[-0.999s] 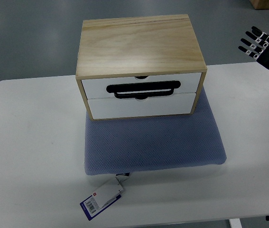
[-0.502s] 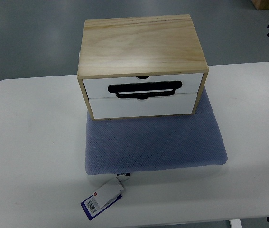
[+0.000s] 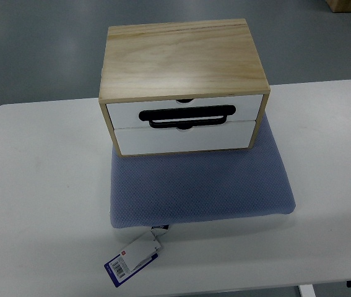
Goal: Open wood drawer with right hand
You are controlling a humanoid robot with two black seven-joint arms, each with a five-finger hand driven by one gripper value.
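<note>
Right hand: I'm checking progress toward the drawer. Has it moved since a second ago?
Yes. It was above the table's far right corner, drifted up toward the top right, and is now out of view, away from the wood drawer box.

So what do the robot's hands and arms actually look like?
Right now you can't tell: neither arm nor hand is in the top view. All it shows is the wood drawer box with its black handle, sitting on a blue mat on the white table.
</note>
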